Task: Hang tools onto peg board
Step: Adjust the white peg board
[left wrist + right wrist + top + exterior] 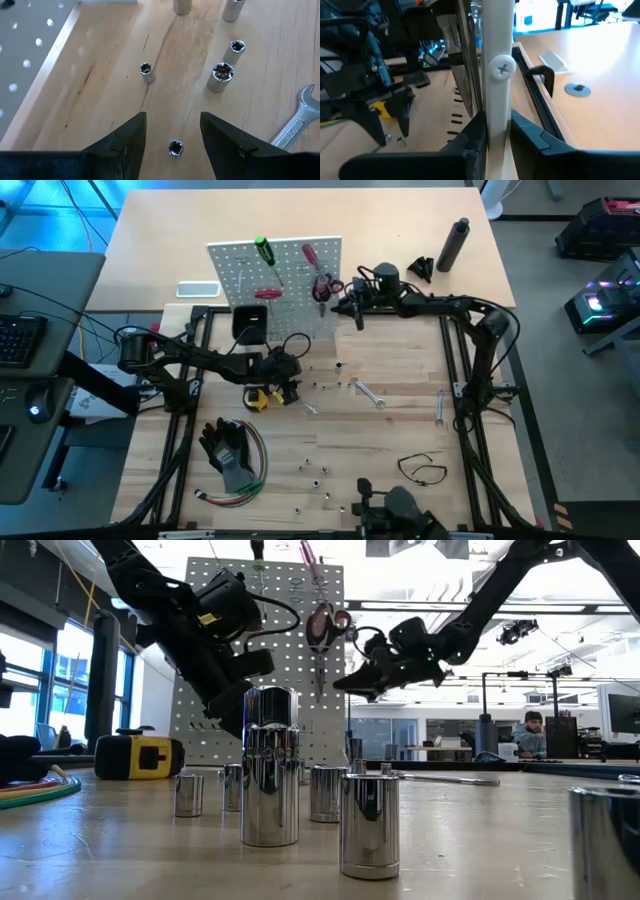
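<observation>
From my station I had the left claw (172,131) hanging with its fingers spread and empty over a small socket (175,147) that stood upright on the desk (400,430), hollow end up, just in front of the peg board (290,265). I judged that bit to be hard, smooth steel, light but slippery and apt to roll once tipped, so the flat pads should close squarely across its round sides. The right claw (495,131) was pinched down on the peg board's side edge, and I read that as moving it; the panel looked stiff and thin, best held by the rim. A silver wrench (368,393) lay flat on the desk, its long axis running diagonally, rigid and best taken mid-shank. The scissors (325,635) already hung on the board, handles up and blades pointing down.
</observation>
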Available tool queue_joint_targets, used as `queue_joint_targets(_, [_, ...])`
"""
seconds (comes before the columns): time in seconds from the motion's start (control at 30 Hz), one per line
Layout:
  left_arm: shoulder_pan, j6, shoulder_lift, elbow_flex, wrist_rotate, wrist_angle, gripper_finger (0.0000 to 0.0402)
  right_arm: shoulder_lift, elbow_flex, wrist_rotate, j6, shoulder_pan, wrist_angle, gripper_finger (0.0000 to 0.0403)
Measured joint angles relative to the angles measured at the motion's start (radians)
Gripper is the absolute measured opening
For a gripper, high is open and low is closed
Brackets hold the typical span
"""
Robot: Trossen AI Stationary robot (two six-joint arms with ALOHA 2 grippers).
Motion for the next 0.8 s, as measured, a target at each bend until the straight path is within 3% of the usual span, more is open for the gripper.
queue_joint_targets(0.5, [0.0,0.003,0.0,0.0,0.0,0.0,0.0179,-0.16,-0.006,0.01,-0.21,-0.099,-0.407,0.0049])
queue_joint_targets(0.8, [0.0,0.003,0.0,0.0,0.0,0.0,0.0179,-0.198,-0.006,0.004,-0.265,-0.162,-0.511,0.0049])
